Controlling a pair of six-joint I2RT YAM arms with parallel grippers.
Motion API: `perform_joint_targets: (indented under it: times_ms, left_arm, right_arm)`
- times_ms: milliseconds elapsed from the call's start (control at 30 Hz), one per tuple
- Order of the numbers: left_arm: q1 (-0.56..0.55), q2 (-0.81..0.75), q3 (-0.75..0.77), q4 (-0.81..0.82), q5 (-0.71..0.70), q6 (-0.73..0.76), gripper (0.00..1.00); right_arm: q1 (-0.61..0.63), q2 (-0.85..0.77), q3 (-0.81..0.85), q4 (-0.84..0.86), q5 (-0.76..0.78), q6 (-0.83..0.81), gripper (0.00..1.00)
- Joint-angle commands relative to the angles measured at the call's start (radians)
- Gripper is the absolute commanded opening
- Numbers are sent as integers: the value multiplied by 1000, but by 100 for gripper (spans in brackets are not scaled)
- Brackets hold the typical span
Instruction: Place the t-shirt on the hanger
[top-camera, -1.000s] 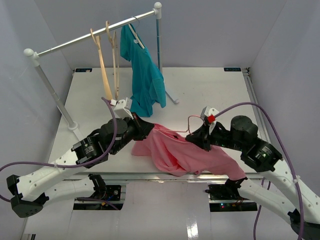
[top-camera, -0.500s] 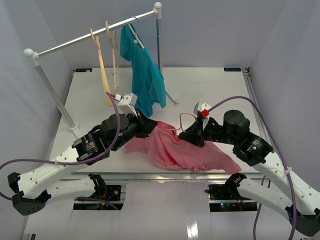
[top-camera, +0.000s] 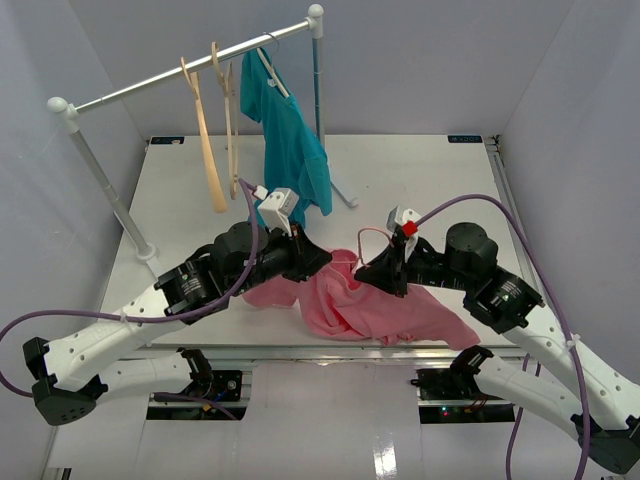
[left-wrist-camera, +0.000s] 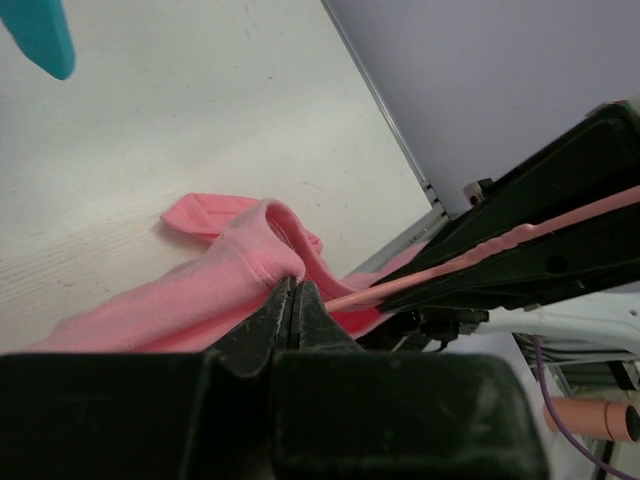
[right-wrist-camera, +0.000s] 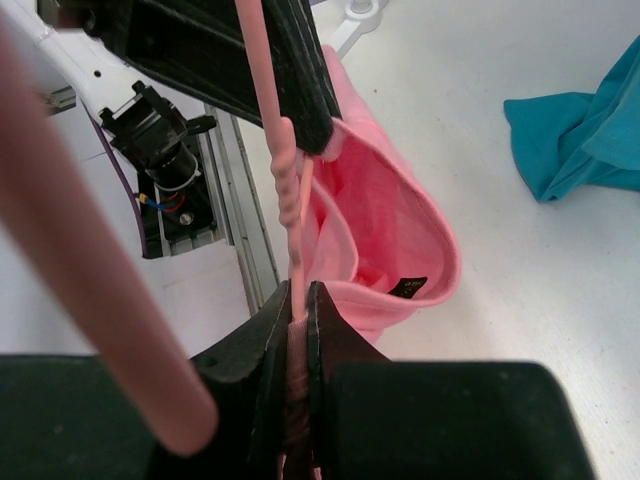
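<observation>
Your left end effector is pinched shut on the collar edge of the salmon-pink t-shirt, which lies bunched on the worktop in front of the clothes rail, its neck lifted off the surface. Your right end effector is closed tight on the thin pink hanger, also in front of the rail, just beside the raised collar; whether the hanger arm sits inside the neck opening cannot be told. On the rail hang a teal shirt and two wooden hangers
</observation>
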Motion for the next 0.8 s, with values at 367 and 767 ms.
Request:
perform_joint_targets:
  times_ms: [367, 767]
  left_arm:
    - [-1, -97, 127, -207, 63, 130, 70]
    - [-1, -99, 158, -369, -5, 323, 71]
  right_arm:
    - [1, -203, -160, 104, -108, 41, 8]
    - [1, -296, -204, 55, -149, 26, 8]
